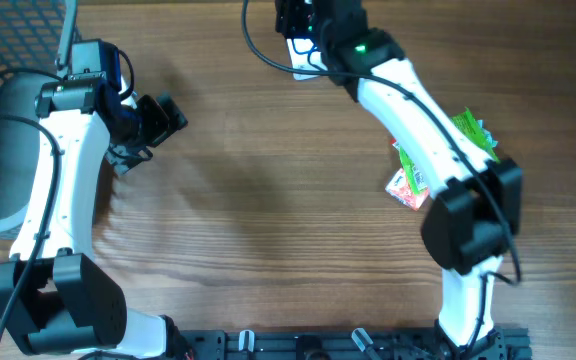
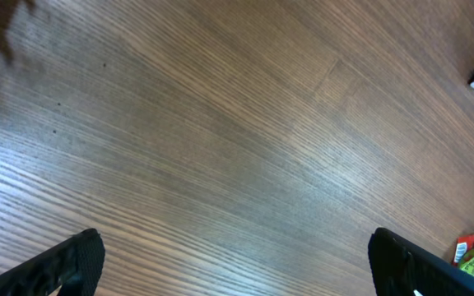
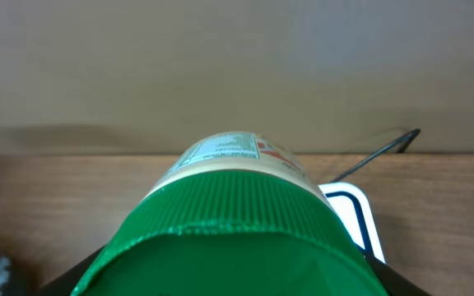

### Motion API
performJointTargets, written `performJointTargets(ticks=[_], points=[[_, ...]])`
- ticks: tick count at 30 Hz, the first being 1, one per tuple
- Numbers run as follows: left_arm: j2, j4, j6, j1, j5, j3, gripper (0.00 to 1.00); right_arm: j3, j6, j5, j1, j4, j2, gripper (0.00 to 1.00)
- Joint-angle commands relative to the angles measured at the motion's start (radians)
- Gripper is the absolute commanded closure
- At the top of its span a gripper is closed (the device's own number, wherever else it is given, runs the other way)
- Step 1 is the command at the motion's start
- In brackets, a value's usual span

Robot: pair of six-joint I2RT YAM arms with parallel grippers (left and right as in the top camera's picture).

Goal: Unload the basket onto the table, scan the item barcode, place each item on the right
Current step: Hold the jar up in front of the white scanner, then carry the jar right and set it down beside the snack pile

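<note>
1. right gripper is at the far edge of the table, closed on a green-capped jar; the right wrist view shows the ribbed cap filling the foreground, with dark gripper parts on both sides of it
2. the jar is held off the table, cap toward the wrist camera, with part of a printed label showing on its upper side; no barcode can be made out at this size
3. just past the jar on the right sits a white-rimmed device with a thin cable behind it; probably the scanner
4. left gripper is wide open and holds nothing; it hangs over bare wood on the left side, well apart from the jar
5. a red snack packet and a green snack packet lie on the table under the right arm, not in hand
6. progress, as judged: the pick and the carry to the scanner look done; what is left is to turn the jar so its code faces the device, get the read, then set it down
7. no sign visible either way of whether a scan has registered
</note>
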Motion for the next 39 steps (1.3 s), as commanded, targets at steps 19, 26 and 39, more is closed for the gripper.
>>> performJointTargets(ticks=[19,26,39], points=[[0.000,-0.001,0.008,0.003,0.001,0.005,0.00,-0.004,0.016,0.061,-0.047,0.211,0.003,0.55],[0.000,-0.001,0.008,0.003,0.001,0.005,0.00,-0.004,0.014,0.060,-0.109,-0.372,-0.298,0.54],[0.000,-0.001,0.008,0.003,0.001,0.005,0.00,-0.236,-0.036,0.045,-0.368,-1.081,-0.325,0.55]])
